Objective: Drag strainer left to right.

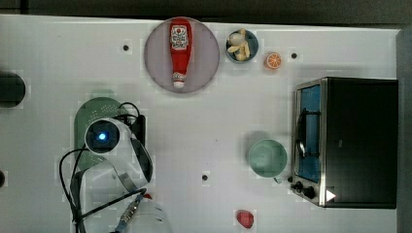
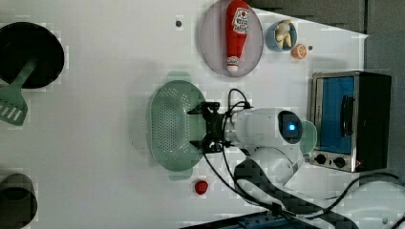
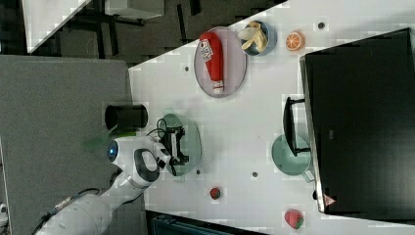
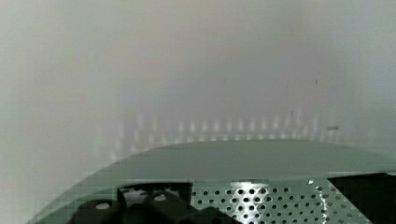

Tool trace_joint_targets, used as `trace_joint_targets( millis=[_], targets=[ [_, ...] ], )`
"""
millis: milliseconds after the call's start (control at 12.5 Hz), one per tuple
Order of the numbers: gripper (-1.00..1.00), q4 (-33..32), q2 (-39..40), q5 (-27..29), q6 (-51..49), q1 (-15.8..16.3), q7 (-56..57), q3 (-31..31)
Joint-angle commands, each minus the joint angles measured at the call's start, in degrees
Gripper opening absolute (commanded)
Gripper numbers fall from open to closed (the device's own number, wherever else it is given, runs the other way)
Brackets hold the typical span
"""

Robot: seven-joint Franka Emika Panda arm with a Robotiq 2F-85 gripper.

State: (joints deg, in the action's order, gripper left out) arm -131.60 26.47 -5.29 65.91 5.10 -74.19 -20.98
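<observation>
Top view: the strainer (image 1: 97, 109) lies on the white table (image 1: 204, 121) at the top view's left, largely covered by the arm's wrist (image 1: 103, 136). A plate (image 1: 206, 58) with a ketchup bottle (image 1: 180, 51) sits near the top edge, with a blue bowl (image 1: 232, 54) of pale pieces and an orange slice (image 1: 272, 60) to the top view's right of it. A plain green bowl (image 1: 267, 158) stands just beside the toaster oven (image 1: 347, 141) at the top view's right.

Left view: the gripper (image 2: 198, 127) is over the strainer (image 2: 169, 126), at the side of it toward the left view's right. The two fingers (image 2: 199, 110) stand wide apart and hold nothing. A small red object (image 2: 201, 187) lies near the strainer's lower end. A dark pan (image 2: 31, 55) and a green spatula (image 2: 13, 107) are at the left view's left, well apart from the strainer.

Right view: the gripper (image 3: 183, 143) is over the strainer (image 3: 193, 132), which lies near the table's edge at the right view's left. A black cup (image 3: 126, 117) stands beside it. A strawberry (image 3: 293, 219) lies at the bottom.

Wrist view: the strainer's rim (image 4: 243, 158) and perforated wall (image 4: 261, 198) are close below, and the dark fingers (image 4: 149, 205) flank the holes.
</observation>
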Motion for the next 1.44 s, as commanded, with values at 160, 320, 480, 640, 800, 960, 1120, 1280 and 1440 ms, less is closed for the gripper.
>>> trace_joint_targets(
  millis=[160,320,480,640,800,960,1120,1280,1440],
  targets=[
    [1.0,-3.4,-2.14,0.25,-0.18,-4.56,4.25,3.21],
    [1.0,-4.1,-2.51,0.25,-0.17,-6.14,8.29,4.73],
    [1.0,-4.73,-3.18,0.25,-0.16,-7.52,12.19,6.45],
    [1.0,-5.31,-3.8,0.25,-0.17,-8.57,14.77,8.45],
    [1.0,-5.6,-4.21,0.25,-0.17,-9.36,17.79,10.39],
    [1.0,-5.85,-4.55,0.25,-0.39,-9.89,21.22,12.65],
    [1.0,-5.95,-4.6,0.24,0.16,-10.04,25.96,14.69],
    [1.0,-5.97,-4.71,0.24,0.35,-10.24,26.47,16.92],
    [1.0,-5.98,-4.81,0.24,0.39,-10.34,27.33,19.29]
  ],
)
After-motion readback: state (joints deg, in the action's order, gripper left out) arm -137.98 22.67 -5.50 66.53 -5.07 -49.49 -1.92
